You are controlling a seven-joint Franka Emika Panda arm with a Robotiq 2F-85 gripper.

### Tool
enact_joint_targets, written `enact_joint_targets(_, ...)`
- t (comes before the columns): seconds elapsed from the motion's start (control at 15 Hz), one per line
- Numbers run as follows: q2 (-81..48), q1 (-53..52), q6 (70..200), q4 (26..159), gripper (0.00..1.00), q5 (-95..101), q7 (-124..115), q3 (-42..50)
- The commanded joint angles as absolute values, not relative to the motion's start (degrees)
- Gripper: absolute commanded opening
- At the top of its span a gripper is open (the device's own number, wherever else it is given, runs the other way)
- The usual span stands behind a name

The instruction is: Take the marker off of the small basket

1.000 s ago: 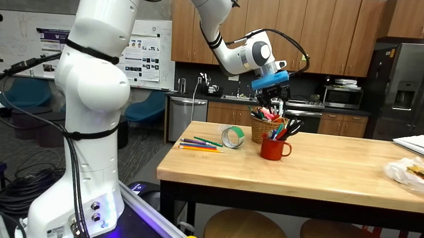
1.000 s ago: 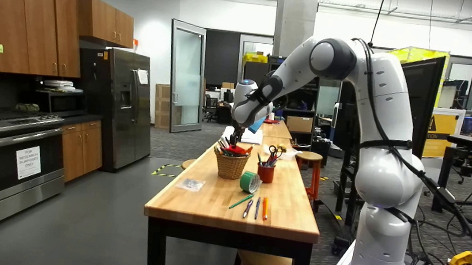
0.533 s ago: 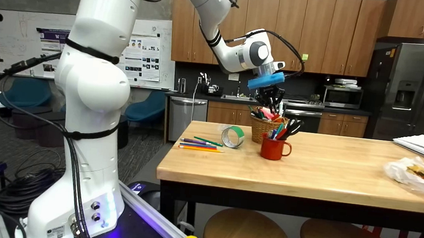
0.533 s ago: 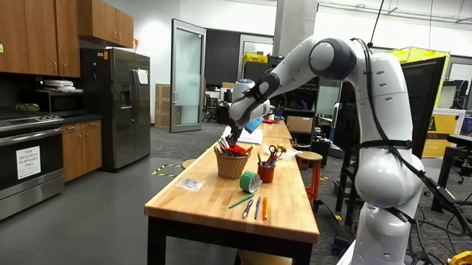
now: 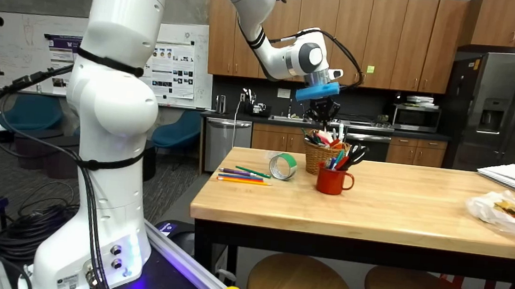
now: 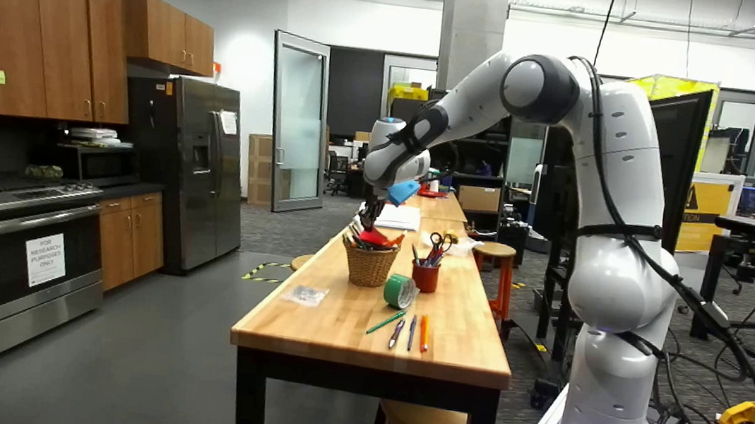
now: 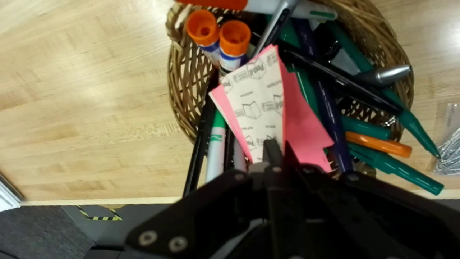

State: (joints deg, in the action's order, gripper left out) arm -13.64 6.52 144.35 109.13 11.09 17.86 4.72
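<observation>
Over the long wooden table reaches the Panda arm. Its Robotiq gripper is just above the wicker basket, which seems to be the small basket of the task. The jaws are together; a pink Post-it note seems to be pinched between them. The red mug stands near the basket, apart from it, so a low sideways move could knock it. In the wrist view, pink Post-it notes spread right at the tips of the jaws. This is probably the main danger: the notes may come out instead of a marker. The green-and-white marker, possibly the wanted one, leans in the basket beside a black pen; because the contents lie crossed, pulling it could drag others or tip the basket.
</observation>
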Motion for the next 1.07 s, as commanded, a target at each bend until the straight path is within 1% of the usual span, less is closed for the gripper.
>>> enact_joint_targets(0.0, -9.3, 6.1, 142.5, 110.7, 0.00, 11.4, 15.0, 5.0)
enact_joint_targets(0.53, -4.0, 2.8, 144.1, 110.2, 0.00, 7.4, 2.5, 2.5)
enact_joint_targets(1.0, -5.5, 0.2, 148.0, 109.3, 0.00, -3.0, -5.7, 0.1)
